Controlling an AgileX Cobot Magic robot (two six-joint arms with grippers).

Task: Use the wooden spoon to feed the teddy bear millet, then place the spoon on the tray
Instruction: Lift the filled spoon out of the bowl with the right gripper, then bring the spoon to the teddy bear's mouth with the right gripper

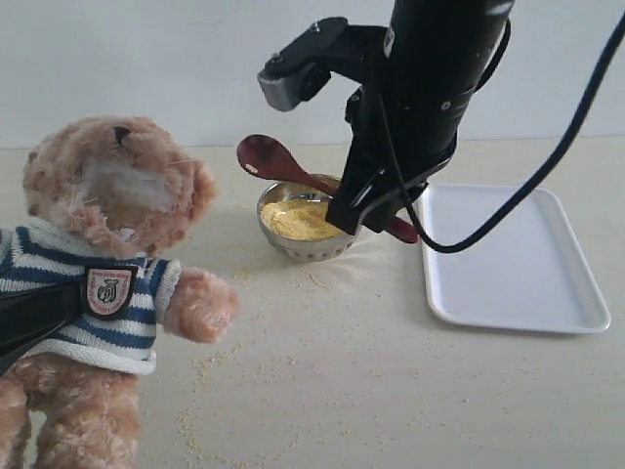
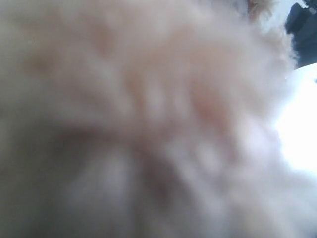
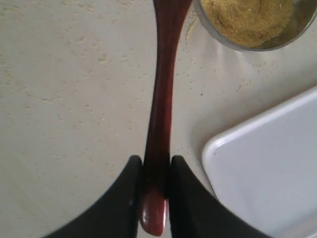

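The teddy bear (image 1: 107, 254) is held upright at the left by my left gripper, facing the exterior camera. Its fur (image 2: 148, 109) fills the left wrist view as a blur, hiding the left gripper's fingers there. A black part of the left gripper (image 1: 29, 318) lies against the bear's striped shirt. My right gripper (image 1: 369, 203) (image 3: 156, 166) is shut on the handle of the wooden spoon (image 1: 269, 158) (image 3: 161, 99). The spoon's round bowl hangs over the far left rim of the steel bowl (image 1: 305, 246) (image 3: 216, 33), which holds the millet (image 1: 298, 220) (image 3: 247, 17). The white tray (image 1: 513, 264) (image 3: 270, 168) lies to the right.
Loose millet grains (image 1: 225, 352) are scattered over the beige table between the bear and the steel bowl. A black cable (image 1: 547, 166) loops from the right arm above the tray. A pale wall runs along the back.
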